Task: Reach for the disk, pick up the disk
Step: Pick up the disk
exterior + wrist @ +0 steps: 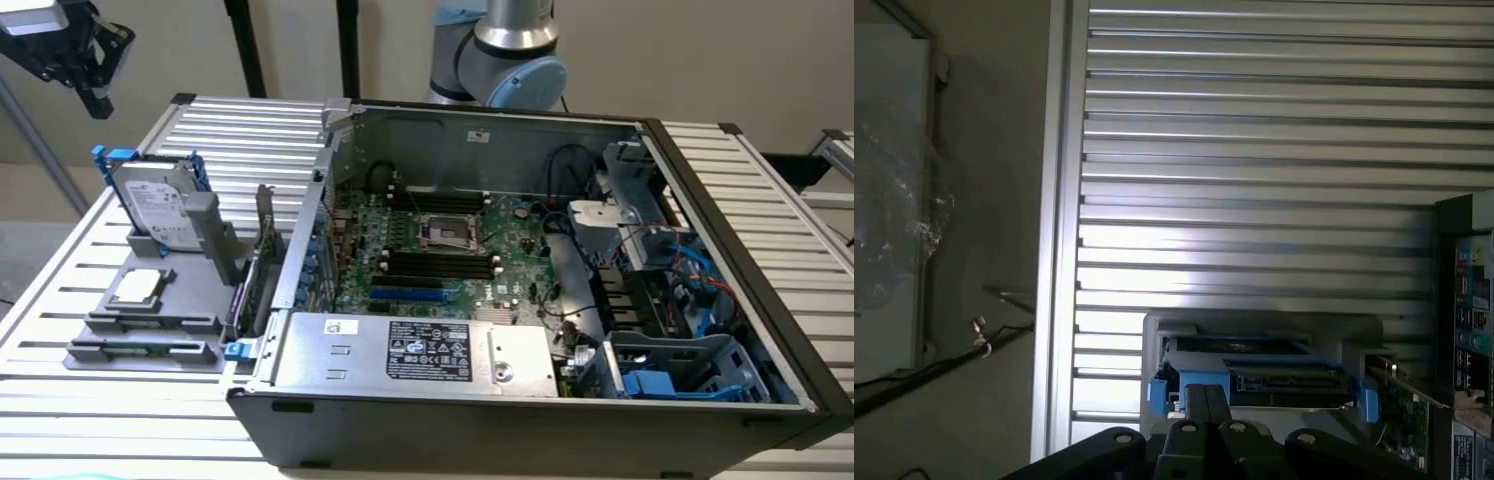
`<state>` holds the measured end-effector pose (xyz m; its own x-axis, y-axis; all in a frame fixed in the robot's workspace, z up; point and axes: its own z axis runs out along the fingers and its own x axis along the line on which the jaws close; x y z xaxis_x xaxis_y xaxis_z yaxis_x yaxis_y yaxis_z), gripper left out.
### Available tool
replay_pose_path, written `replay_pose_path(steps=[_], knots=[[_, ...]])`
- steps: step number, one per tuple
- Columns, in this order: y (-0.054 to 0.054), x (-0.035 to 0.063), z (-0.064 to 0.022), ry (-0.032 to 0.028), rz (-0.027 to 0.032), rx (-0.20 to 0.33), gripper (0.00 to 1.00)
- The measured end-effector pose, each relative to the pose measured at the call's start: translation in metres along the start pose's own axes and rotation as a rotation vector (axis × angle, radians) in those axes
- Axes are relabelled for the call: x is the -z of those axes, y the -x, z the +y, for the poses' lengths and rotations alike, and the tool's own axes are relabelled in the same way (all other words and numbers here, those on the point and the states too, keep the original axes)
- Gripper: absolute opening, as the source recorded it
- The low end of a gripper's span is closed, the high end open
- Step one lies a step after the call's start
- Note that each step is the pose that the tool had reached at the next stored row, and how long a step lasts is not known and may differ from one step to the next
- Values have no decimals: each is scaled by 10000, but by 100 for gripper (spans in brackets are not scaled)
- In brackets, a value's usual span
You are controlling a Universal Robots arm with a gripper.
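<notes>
Reach phase, we judge: jaws shut, empty, well clear of the disk [150, 205]; grasping calls for opening them.

Soft even light, with bright glare streaking the slatted table [1184, 245].

- Your arm [515, 22] shows as a smooth silver-grey metal tube, round in section, with a soft sheen.
- Below the tube sits a rounded joint housing, closed by a pale blue cap [531, 86].
- Your gripper [96, 100] is matte black and angular, with a light grey-white block [32, 16] mounted on its upper end.
- In the wrist view the gripper [1204, 402] has black link bars, each carrying round pivot pins [1122, 437] that catch the light.
- Its jaws are slim, dark slate-coloured bars with flat faces.
</notes>
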<state>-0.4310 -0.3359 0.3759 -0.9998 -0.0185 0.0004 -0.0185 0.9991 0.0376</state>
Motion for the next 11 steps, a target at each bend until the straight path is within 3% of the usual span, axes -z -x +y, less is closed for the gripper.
replay_pose_path(steps=[6,11], knots=[[0,0,0,-1,1,10,11],[0,0,0,-1,31,815,11]])
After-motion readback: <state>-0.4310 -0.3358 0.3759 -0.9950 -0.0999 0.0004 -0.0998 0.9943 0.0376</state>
